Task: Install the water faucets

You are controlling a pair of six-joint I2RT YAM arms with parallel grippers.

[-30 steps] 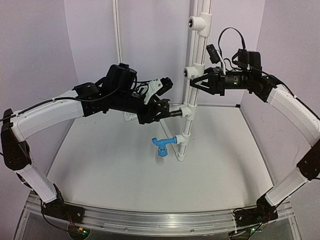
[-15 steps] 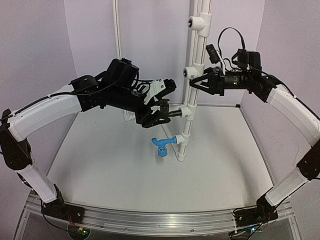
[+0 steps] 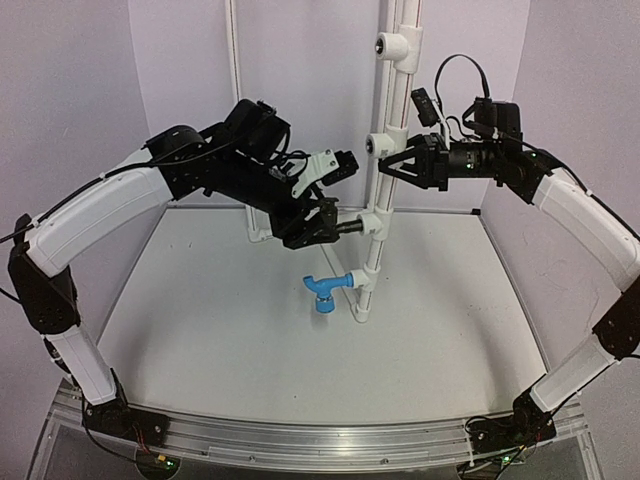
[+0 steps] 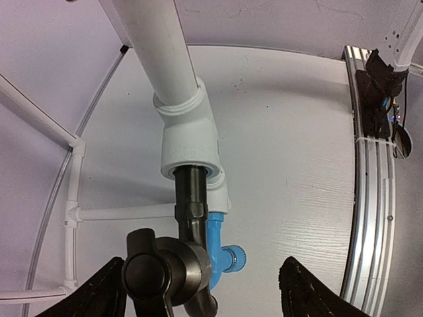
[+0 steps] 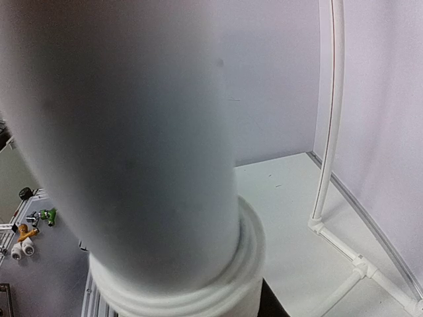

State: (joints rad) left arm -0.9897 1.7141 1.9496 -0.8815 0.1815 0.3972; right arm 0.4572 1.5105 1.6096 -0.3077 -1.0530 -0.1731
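The black faucet sticks out leftward from the middle tee fitting on the upright white pipe. In the left wrist view its stem sits in the tee socket and its lever handle faces the camera. My left gripper is open, its fingers spread wide on either side of the black faucet, the handle close to the left finger. The blue faucet hangs from the lower tee. My right gripper is shut on the white pipe above.
A thin white pipe frame runs up the back wall and along the floor. Two more tees sit higher on the upright pipe. An aluminium rail lines the near edge. Small fittings lie outside the enclosure.
My left arm's elbow has risen and the wrist has turned, while the gripper stays at the black faucet. The right arm and both faucets have not moved.
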